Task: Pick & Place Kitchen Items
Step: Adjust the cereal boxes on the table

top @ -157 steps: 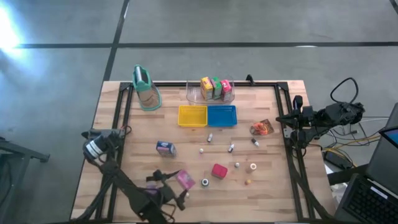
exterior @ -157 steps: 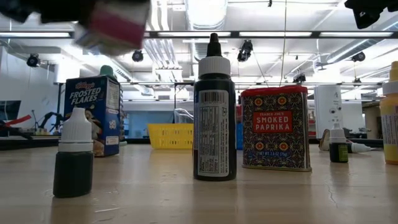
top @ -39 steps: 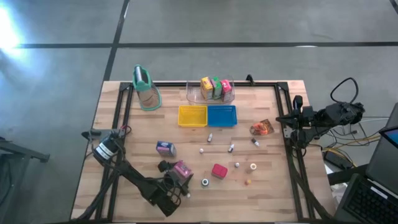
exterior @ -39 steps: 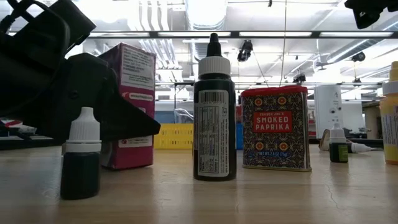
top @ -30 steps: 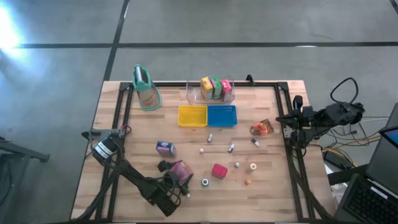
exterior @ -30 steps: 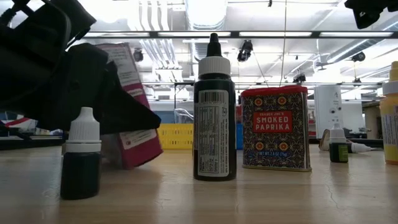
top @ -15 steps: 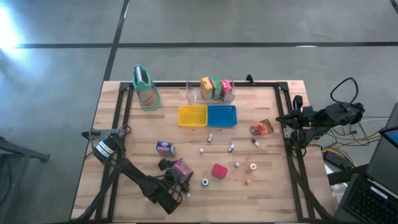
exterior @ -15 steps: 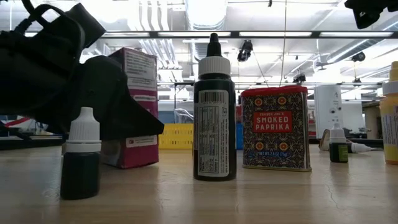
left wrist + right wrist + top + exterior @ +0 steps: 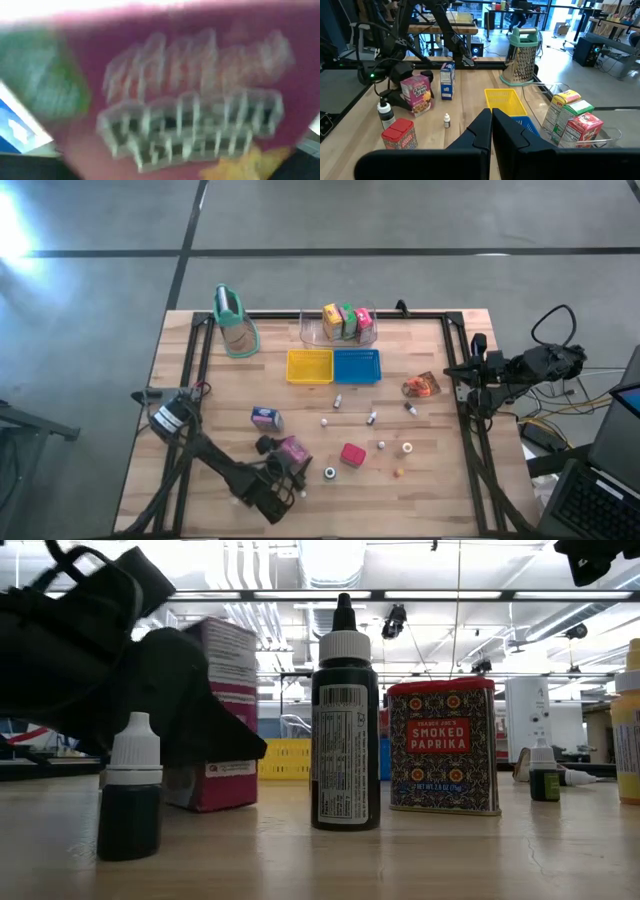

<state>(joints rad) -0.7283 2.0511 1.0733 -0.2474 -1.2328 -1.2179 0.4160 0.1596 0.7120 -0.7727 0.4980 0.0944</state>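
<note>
Three cartons (image 9: 348, 322) already in clear bin (image 9: 309, 332) far centre. Left gripper (image 9: 283, 470) at pink carton (image 9: 292, 450) near left. Right gripper (image 9: 491, 120) pressed together, idle far right. Blue carton (image 9: 265, 417), red tin (image 9: 352, 455), orange pouch (image 9: 421, 386), small bottles remain.

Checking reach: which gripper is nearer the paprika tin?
Left. The left gripper sits just beside the paprika tin, at the pink carton; the right gripper waits at the table's far right edge.

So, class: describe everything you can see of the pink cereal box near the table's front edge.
The pink box is a small cardboard carton with a white label strip and printed lettering. It stands upright on the wooden table, left of the red tin seen from above. The left gripper is right against it, though whether its fingers clamp it is unclear. Its wrist camera is filled by the box's face.
</note>
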